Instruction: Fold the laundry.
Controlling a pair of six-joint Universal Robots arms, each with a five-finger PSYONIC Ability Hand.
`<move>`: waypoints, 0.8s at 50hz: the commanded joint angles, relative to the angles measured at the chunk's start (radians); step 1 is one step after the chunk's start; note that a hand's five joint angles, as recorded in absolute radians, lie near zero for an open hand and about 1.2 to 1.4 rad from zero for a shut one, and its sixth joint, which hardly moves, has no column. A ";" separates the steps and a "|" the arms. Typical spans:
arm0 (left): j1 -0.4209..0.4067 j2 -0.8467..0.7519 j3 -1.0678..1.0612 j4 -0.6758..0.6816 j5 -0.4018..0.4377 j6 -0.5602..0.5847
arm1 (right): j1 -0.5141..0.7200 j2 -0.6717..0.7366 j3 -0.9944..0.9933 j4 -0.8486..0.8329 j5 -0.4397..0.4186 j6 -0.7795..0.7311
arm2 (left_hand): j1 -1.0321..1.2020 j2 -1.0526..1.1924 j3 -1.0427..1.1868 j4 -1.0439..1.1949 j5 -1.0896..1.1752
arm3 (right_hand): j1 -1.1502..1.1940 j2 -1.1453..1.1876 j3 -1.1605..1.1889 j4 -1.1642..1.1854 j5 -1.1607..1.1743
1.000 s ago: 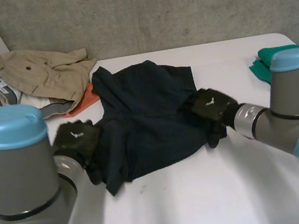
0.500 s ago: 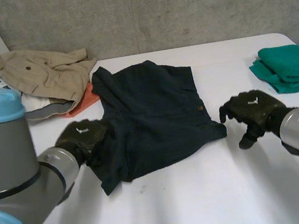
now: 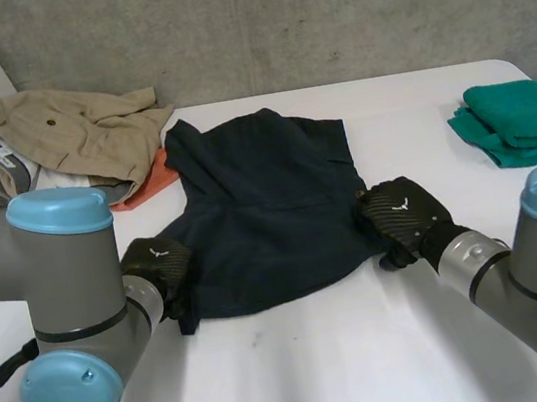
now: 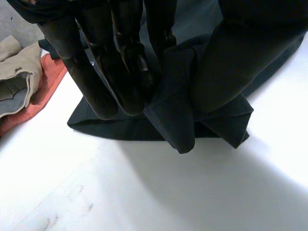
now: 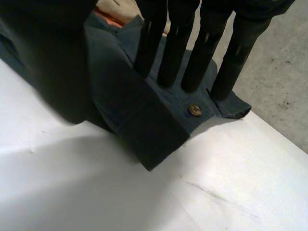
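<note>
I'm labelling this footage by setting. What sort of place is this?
Probably a robotics lab or test room: a bare concrete wall, a plain white table, and laundry laid out: dark shorts, beige clothes, green cloth.

1. The left hand reaches down into the centre of the frame, its fingers on one side and the thumb on the other.
2. Between them it pinches a bunched fold of the dark navy garment; a corner of the fold hangs just below the fingertips.
3. The rest of the garment lies flat behind the hand on the white table.
4. At the frame's edge, beside the fingers, lie a beige garment and an orange cloth, touching each other.
</note>
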 commanded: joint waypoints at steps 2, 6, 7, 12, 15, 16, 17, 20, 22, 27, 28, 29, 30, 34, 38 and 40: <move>0.010 0.050 -0.029 -0.047 -0.033 0.043 | 0.019 0.010 -0.037 0.010 0.058 -0.017 | 0.288 0.209 0.206 0.199 0.244 | 0.603 0.599 0.601 0.606 0.625; 0.004 0.160 -0.101 -0.178 -0.033 0.120 | -0.006 -0.101 -0.029 0.093 0.042 -0.040 | 0.288 0.209 0.206 0.199 0.244 | 0.603 0.599 0.601 0.606 0.625; 0.003 0.185 -0.116 -0.210 -0.030 0.137 | -0.013 -0.130 -0.029 0.133 0.034 -0.054 | 0.288 0.209 0.206 0.199 0.244 | 0.603 0.599 0.601 0.606 0.625; -0.060 0.334 -0.207 -0.363 0.018 0.197 | -0.067 -0.273 -0.058 0.478 -0.044 -0.245 | 0.288 0.209 0.206 0.199 0.244 | 0.603 0.599 0.601 0.606 0.625; -0.120 0.415 -0.242 -0.433 0.045 0.204 | -0.127 -0.330 -0.064 0.742 -0.101 -0.424 | 0.288 0.209 0.206 0.199 0.244 | 0.603 0.599 0.601 0.606 0.625; -0.134 0.430 -0.250 -0.443 0.050 0.204 | -0.140 -0.333 -0.063 0.795 -0.107 -0.470 | 0.288 0.209 0.206 0.199 0.244 | 0.603 0.599 0.601 0.606 0.625; -0.163 0.456 -0.262 -0.463 0.055 0.203 | -0.154 -0.331 -0.064 0.852 -0.116 -0.518 | 0.288 0.209 0.206 0.199 0.244 | 0.603 0.599 0.601 0.606 0.625; -0.195 0.466 -0.270 -0.476 0.055 0.210 | -0.191 -0.330 -0.086 1.007 -0.144 -0.672 | 0.288 0.209 0.206 0.199 0.244 | 0.603 0.599 0.601 0.606 0.625; -0.195 0.441 -0.261 -0.457 0.044 0.218 | -0.182 -0.322 -0.104 1.000 -0.153 -0.651 | 0.288 0.209 0.206 0.199 0.244 | 0.603 0.599 0.601 0.606 0.625; -0.140 0.346 -0.210 -0.407 0.000 0.253 | -0.147 -0.265 -0.153 0.904 -0.146 -0.496 | -0.393 -0.472 -0.475 -0.482 -0.437 | 0.603 0.599 0.601 0.606 0.625; -0.131 0.336 -0.199 -0.399 -0.010 0.259 | -0.145 -0.252 -0.159 0.884 -0.146 -0.471 | -0.602 -0.681 -0.684 -0.691 -0.646 | 0.603 0.599 0.601 0.606 0.625; -0.114 0.311 -0.173 -0.375 -0.022 0.272 | -0.144 -0.226 -0.171 0.845 -0.146 -0.430 | -0.863 -0.942 -0.945 -0.951 -0.907 | 0.603 0.599 0.601 0.606 0.625; -0.105 0.303 -0.158 -0.356 -0.026 0.272 | -0.144 -0.216 -0.178 0.828 -0.146 -0.411 | -0.934 -1.013 -1.015 -1.022 -0.978 | 0.603 0.599 0.601 0.606 0.625; -0.027 0.277 -0.074 -0.226 -0.025 0.261 | -0.142 -0.184 -0.194 0.762 -0.147 -0.339 | -0.934 -1.013 -1.015 -1.022 -0.978 | 0.603 0.599 0.601 0.606 0.625; 0.061 0.237 0.014 -0.092 0.035 0.240 | -0.141 -0.170 -0.190 0.712 -0.152 -0.290 | -0.934 -1.013 -1.015 -1.022 -0.978 | 0.603 0.599 0.601 0.606 0.625; 0.088 0.190 0.051 -0.052 0.073 0.233 | -0.138 -0.167 -0.185 0.693 -0.153 -0.279 | -0.880 -0.960 -0.962 -0.969 -0.925 | 0.603 0.599 0.601 0.606 0.625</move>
